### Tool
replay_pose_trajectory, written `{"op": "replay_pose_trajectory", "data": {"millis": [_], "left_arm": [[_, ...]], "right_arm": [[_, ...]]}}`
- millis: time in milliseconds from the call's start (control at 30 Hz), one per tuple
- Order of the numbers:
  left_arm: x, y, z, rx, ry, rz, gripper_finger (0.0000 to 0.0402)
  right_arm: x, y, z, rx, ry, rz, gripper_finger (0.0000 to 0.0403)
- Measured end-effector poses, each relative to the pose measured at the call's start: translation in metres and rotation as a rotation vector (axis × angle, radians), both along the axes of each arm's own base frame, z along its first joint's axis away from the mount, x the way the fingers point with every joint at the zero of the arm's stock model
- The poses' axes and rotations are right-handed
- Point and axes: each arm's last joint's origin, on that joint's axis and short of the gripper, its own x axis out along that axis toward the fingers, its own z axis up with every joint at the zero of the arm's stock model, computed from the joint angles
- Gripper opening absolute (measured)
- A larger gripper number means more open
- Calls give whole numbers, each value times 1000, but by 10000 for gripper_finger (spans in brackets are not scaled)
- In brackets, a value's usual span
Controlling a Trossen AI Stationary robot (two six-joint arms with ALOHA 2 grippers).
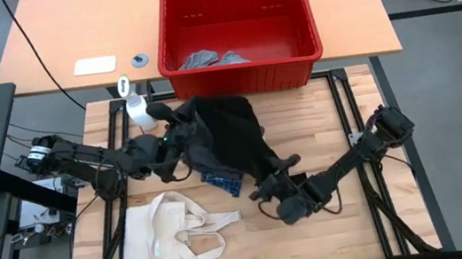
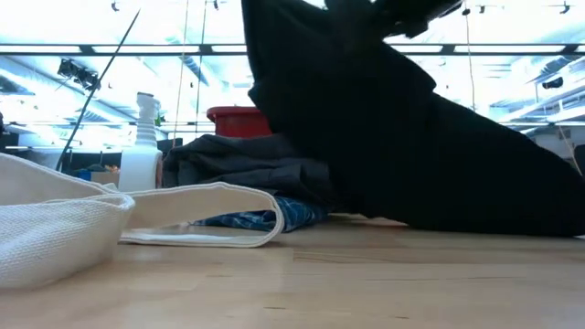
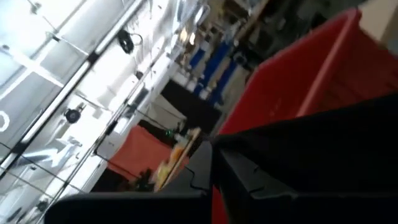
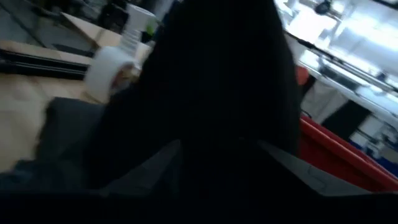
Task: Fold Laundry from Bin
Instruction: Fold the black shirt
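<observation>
The large black piece [image 1: 232, 134] of laundry is raised over the middle of the table, between both arms. In the low view it climbs out of the picture's top and slopes down to the table [image 2: 475, 174]. My left gripper [image 1: 180, 139] is shut at its left side, and my right gripper [image 1: 266, 189] is half open and closing at its near right corner. Beneath it, a dark grey piece [image 2: 238, 164] and the blue plaid shirt [image 1: 220, 183] rest on the tabletop. The red bin [image 1: 246, 74] stands at the far edge with light grey pieces [image 1: 204, 60] on its floor. My left gripper has the black piece by its left-hand edge [image 1: 192, 127], coming at it level from the table's left. Cloth draped over the fingers [image 3: 323, 143] hides the hold. That side is lifted high and the rest hangs down. My right gripper is closing on a bunched part of the black piece at its near right corner [image 1: 279, 166], level, from the table's near right. Black cloth [image 4: 217, 112] fills the space between the two fingers [image 4: 292, 165]. From there the cloth slopes toward the table.
A white spray bottle [image 1: 139, 108] stands at the far left, just beside my left arm. A cream tote bag [image 1: 178, 239] with long handles lies at the near left. Bare wood shows at the near middle and the right [image 1: 310, 119].
</observation>
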Motion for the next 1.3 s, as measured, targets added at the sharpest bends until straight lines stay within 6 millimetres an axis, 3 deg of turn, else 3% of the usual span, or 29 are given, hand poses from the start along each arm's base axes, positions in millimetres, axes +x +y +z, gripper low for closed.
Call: {"op": "replay_pose_trajectory", "data": {"millis": [167, 400, 500, 633, 900, 1100, 1300], "left_arm": [[3, 3, -11, -10, 70, 14, 20], [6, 30, -12, -12, 50, 22, 20], [5, 41, -10, -25, -2, -4, 20], [4, 64, -15, -46, 13, 84, 20], [-7, 108, -46, -163, 127, 273, 20], [-15, 118, -62, -278, 137, 252, 20], [-16, 115, -66, -309, 150, 235, 20]], "right_arm": [[9, -27, -4, 20, 36, -15, 194], [14, -55, -7, 183, 116, 145, 183], [14, -44, -5, 183, 98, 191, 181], [14, -25, -4, 158, 90, 262, 180], [13, 3, 0, 112, 90, 423, 180], [35, -28, -12, 358, 70, 661, 180], [39, -63, -29, 307, 115, 372, 180]]}}
